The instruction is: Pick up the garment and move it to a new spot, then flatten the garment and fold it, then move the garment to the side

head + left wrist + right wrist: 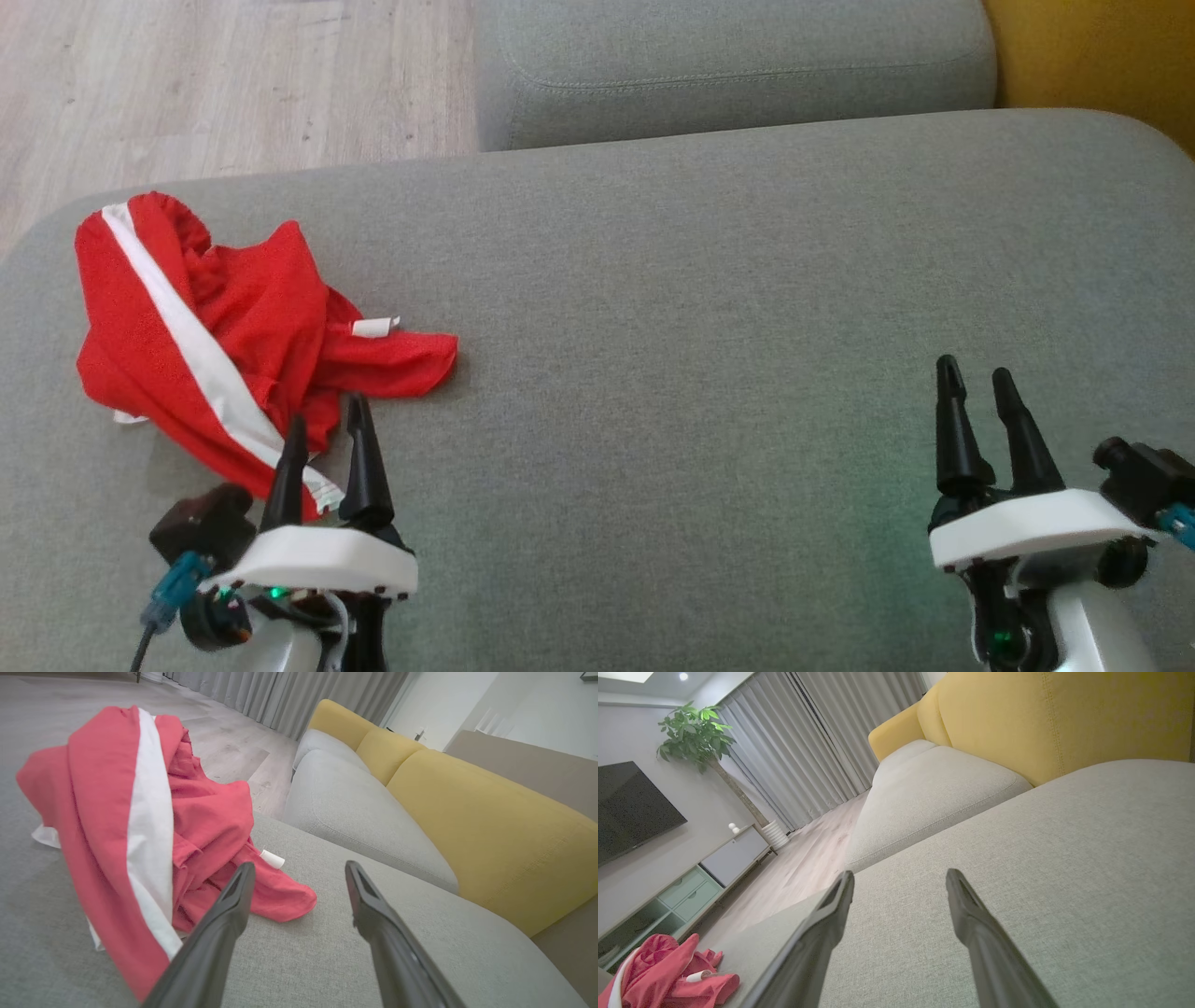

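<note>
one red and white garment [252, 317] lies crumpled on the left part of the grey sofa seat [700, 327]. the left gripper [327, 411] hangs at its near edge, fingers wide apart, holding nothing. the right gripper [976, 367] sits well apart to the right, likewise wide and empty.

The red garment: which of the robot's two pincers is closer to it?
The left. The left pincer is open at the near edge of the red garment. The right pincer, also open, is far to its right over the grey cushion.
</note>
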